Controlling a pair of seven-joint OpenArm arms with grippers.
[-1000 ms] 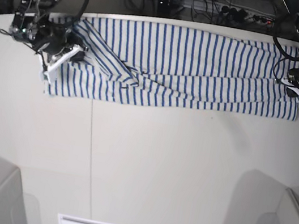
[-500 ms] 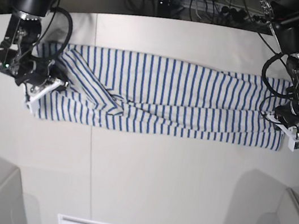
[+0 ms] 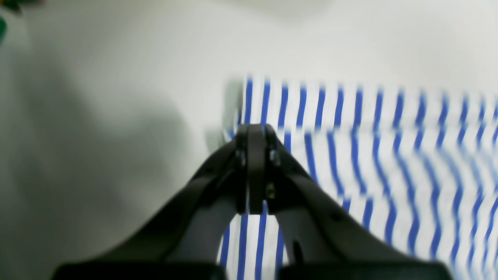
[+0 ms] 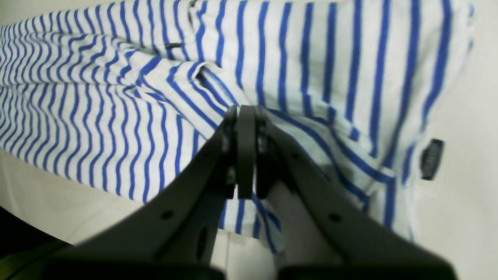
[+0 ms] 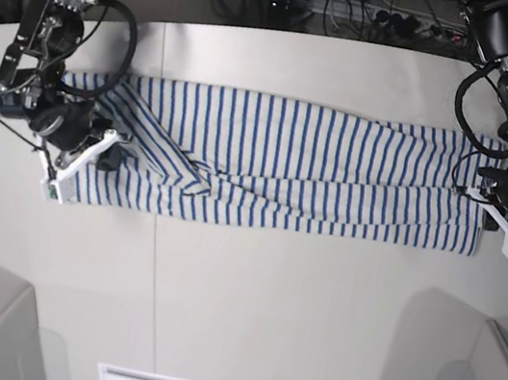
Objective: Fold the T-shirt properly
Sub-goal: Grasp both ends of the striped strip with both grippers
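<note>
My closed, empty-looking left fingers [image 3: 250, 169] and right fingers [image 4: 244, 151] are hovering over opposite ends of the blue-striped white cotton-looking T-shirt [image 5: 272, 139] lying across the tabletop [image 5: 265, 299], its light, floppy cloth probably needing edge pinches.

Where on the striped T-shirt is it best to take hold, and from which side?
Probably the near edge of the T-shirt, pinched from the front: it lies flat, long and fairly straight, and no arm covers its middle.
</note>
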